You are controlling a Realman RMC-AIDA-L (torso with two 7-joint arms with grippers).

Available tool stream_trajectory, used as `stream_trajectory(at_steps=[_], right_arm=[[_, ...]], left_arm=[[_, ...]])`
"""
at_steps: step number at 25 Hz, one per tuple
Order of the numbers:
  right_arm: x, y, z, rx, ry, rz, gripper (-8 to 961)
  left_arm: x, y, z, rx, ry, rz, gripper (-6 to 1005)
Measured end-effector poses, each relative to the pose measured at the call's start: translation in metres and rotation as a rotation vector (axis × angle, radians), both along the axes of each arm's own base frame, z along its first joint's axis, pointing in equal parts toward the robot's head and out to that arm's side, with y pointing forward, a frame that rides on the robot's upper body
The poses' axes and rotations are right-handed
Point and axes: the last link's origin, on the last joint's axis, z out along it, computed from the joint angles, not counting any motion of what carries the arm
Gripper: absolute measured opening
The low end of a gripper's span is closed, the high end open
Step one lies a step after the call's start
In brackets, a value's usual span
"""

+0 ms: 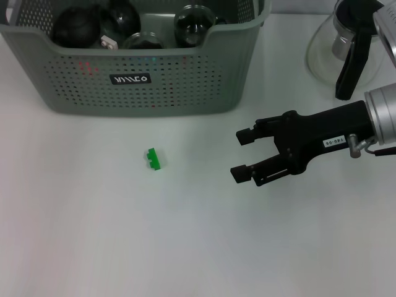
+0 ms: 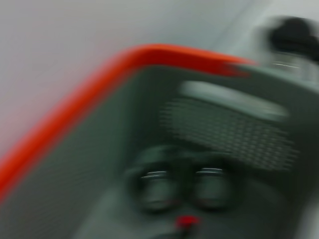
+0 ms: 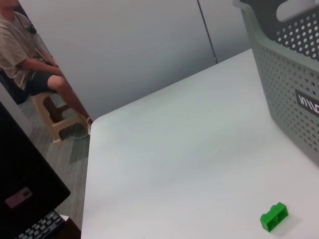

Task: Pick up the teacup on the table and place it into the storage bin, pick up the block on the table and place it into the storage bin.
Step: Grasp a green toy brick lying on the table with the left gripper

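Observation:
A small green block (image 1: 154, 158) lies on the white table in front of the storage bin (image 1: 136, 80), a grey-green perforated basket at the back left. Several dark round teacups (image 1: 195, 25) sit inside the bin. My right gripper (image 1: 240, 156) hovers open to the right of the block, a short gap away, fingertips pointing at it and holding nothing. The right wrist view shows the block (image 3: 274, 217) and the bin's wall (image 3: 291, 74). The blurred left wrist view looks down into the bin (image 2: 229, 129) at two teacups (image 2: 159, 186). My left gripper is out of sight.
A glass teapot (image 1: 328, 49) with a black handle stands at the back right, behind my right arm. The right wrist view shows the table's far edge (image 3: 92, 129), with a seated person (image 3: 25, 55) and a keyboard (image 3: 42, 226) beyond it.

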Motion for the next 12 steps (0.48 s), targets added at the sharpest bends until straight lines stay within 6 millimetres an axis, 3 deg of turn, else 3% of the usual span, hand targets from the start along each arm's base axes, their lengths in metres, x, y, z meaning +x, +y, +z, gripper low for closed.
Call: stream_trajectory(at_steps=[6, 12], right_arm=[[0.0, 0.001, 0.001, 0.008, 0.004, -0.009, 940], [0.005, -0.001, 0.002, 0.003, 0.002, -0.023, 940]], left_arm=[[0.008, -0.065, -0.047, -0.246, 0.036, -0.205, 931], [-0.012, -0.091, -0.094, -0.303, 0.15, -0.108, 936]])
